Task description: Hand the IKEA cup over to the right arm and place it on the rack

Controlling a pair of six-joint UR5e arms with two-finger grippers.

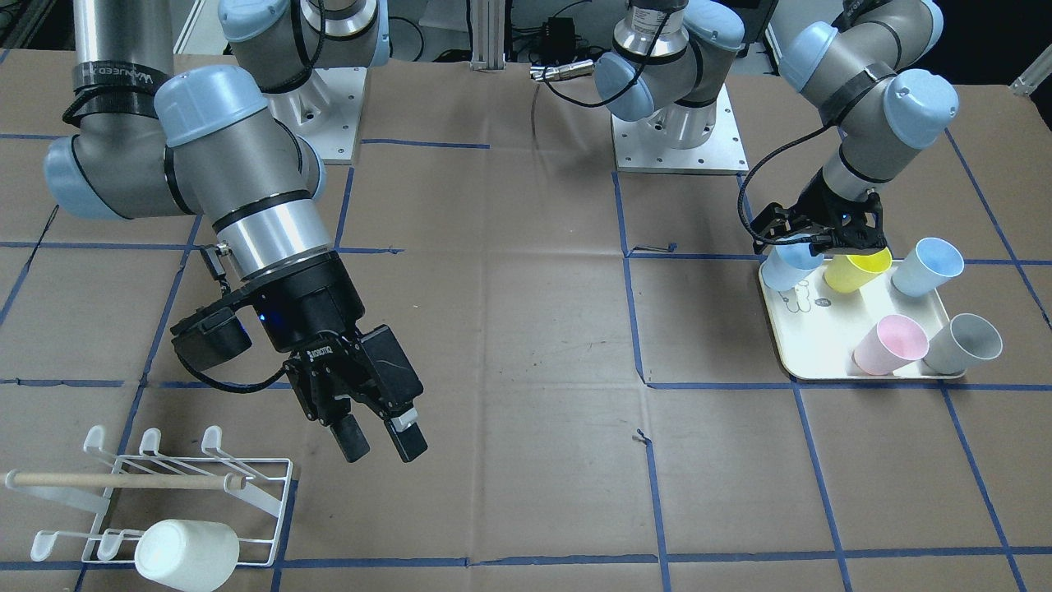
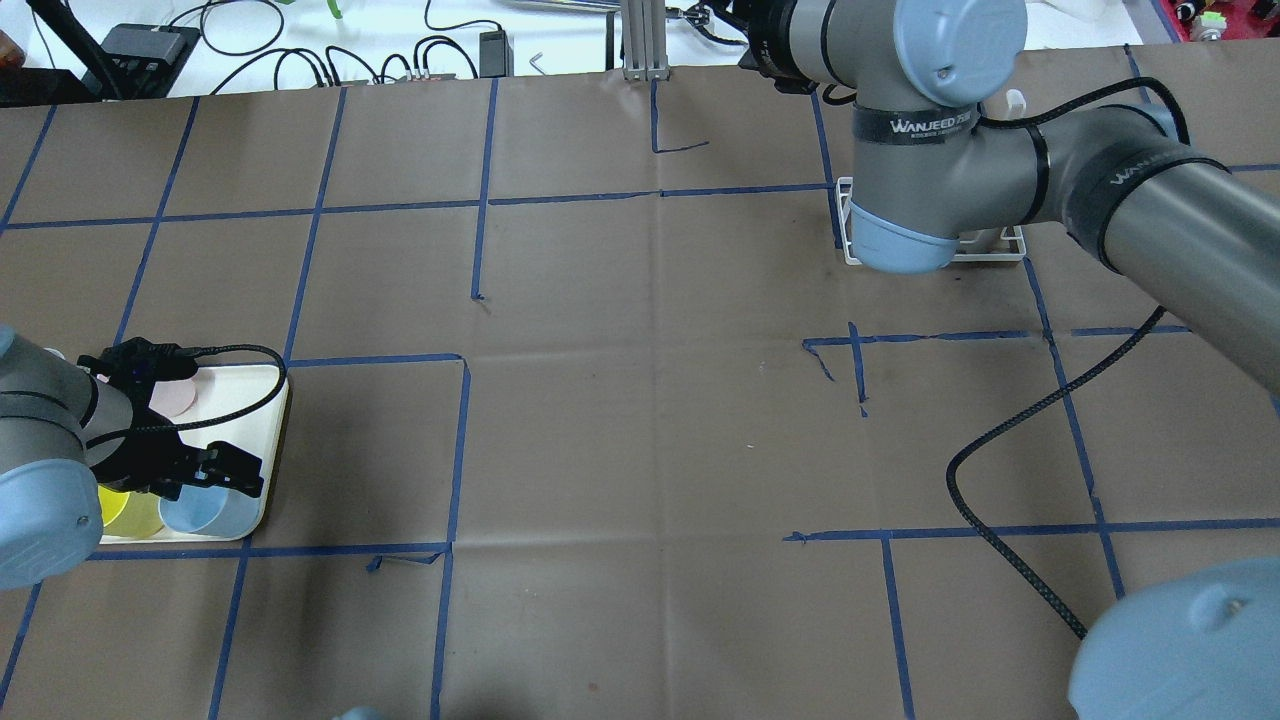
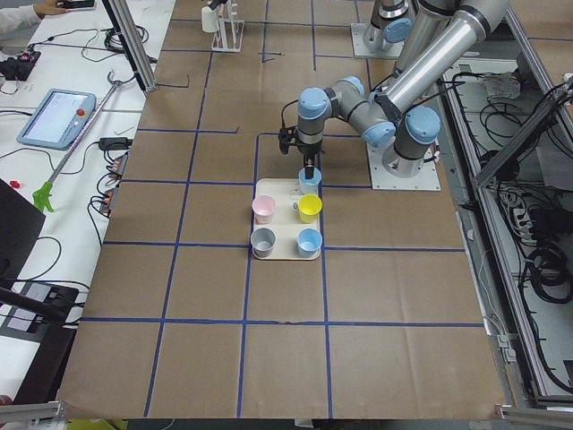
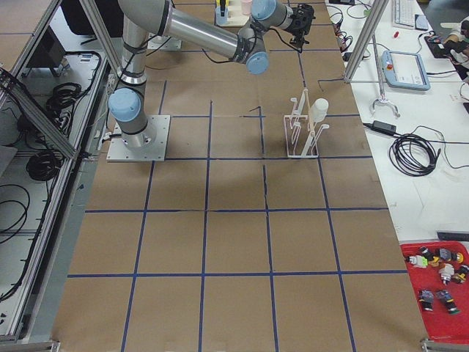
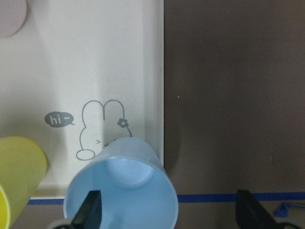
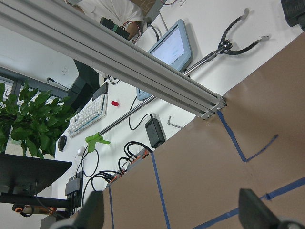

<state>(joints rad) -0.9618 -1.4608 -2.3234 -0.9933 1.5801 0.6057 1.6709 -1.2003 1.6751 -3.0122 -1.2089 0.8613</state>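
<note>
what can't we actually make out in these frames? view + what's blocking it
- Rack: overhead view, mostly hidden behind the right arm.
- White cup on the rack: front-facing view, cut off by the bottom edge.
- Grey cup and second blue cup: overhead view, covered by the left arm.
- Left gripper: left wrist view, fingertips only just in view at the bottom edge, so contact with the blue cup is unclear.
</note>
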